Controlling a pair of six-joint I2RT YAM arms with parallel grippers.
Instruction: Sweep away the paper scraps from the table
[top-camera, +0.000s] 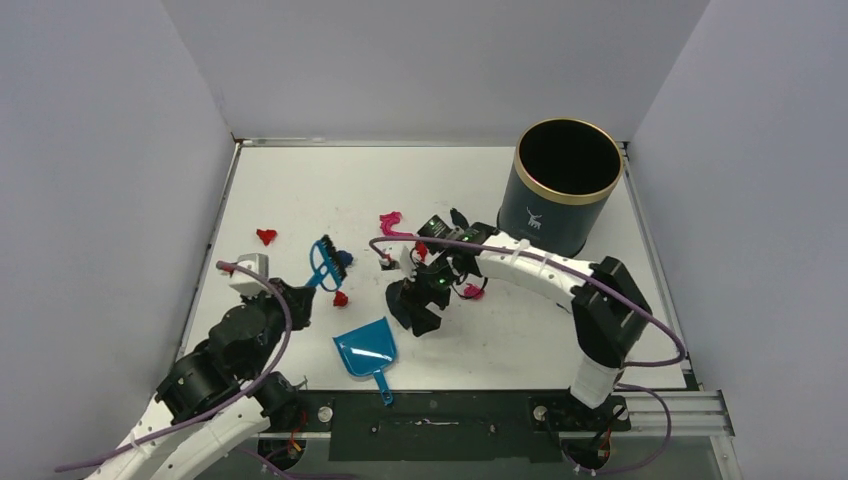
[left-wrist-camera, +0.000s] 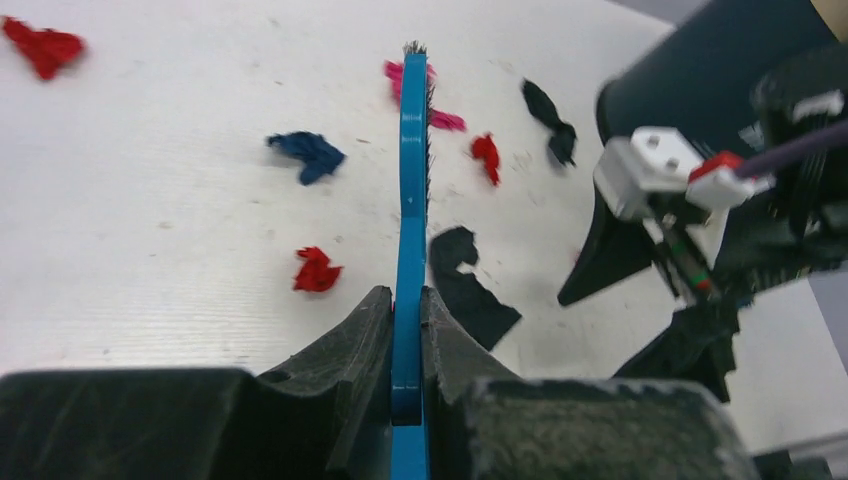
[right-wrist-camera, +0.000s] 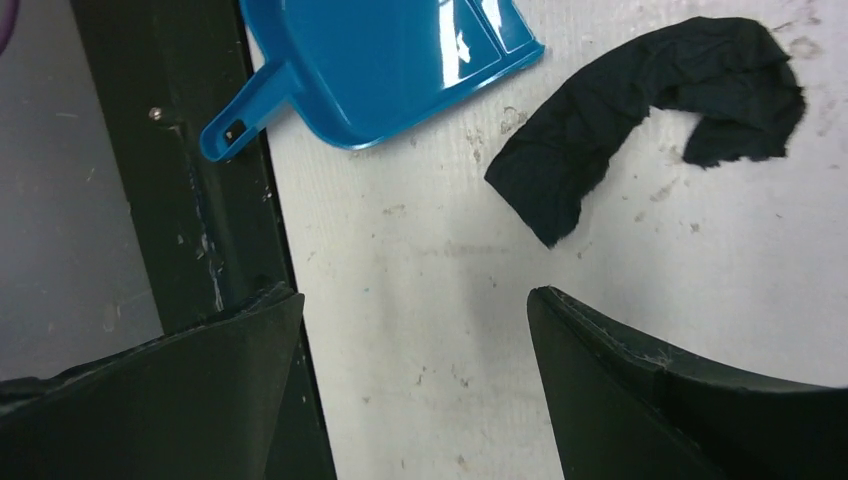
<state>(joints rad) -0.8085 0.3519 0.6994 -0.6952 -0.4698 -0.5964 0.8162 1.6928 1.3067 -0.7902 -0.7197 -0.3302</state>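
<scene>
The blue dustpan (top-camera: 366, 350) was set at the near edge of the table (top-camera: 520, 340). Just right of it, the right gripper (right-wrist-camera: 412, 300) was held spread wide and empty beside a black strip (right-wrist-camera: 640, 110). Left of the dustpan, the brush (left-wrist-camera: 410, 200) was clamped by its handle in the left gripper (left-wrist-camera: 405, 300). Beyond the dustpan, the paper scraps (top-camera: 340, 298) were scattered. Farthest away, to its right, a dark bin (top-camera: 560, 200) was placed.
</scene>
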